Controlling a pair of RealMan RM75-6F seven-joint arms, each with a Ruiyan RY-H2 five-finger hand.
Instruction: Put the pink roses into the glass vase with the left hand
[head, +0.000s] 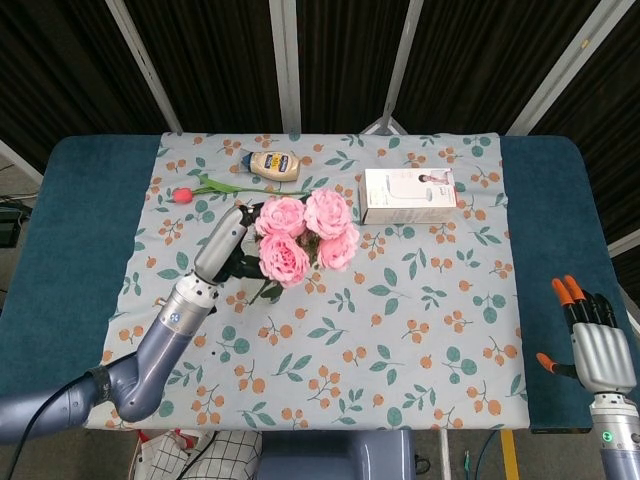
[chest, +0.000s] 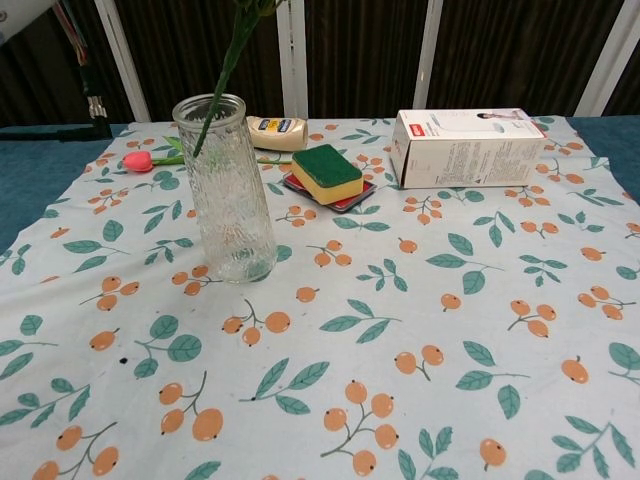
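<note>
My left hand (head: 226, 248) grips the bunch of pink roses (head: 305, 232) by its leafy stems and holds it high over the middle left of the cloth. In the head view the blooms and hand hide the glass vase. In the chest view the vase (chest: 225, 190) stands upright and empty-looking. A green stem (chest: 225, 70) slants down from the top edge. Its tip overlaps the vase's upper part, and I cannot tell whether it is inside the rim. My right hand (head: 598, 345) hovers open at the table's right edge, far from the vase.
A mayonnaise bottle (head: 275, 164) and a pink tulip (head: 182, 194) lie behind the vase. A green sponge on a red dish (chest: 327, 172) sits just right of it. A white box (chest: 470, 147) lies at the back right. The floral cloth (chest: 420, 380) covers the table.
</note>
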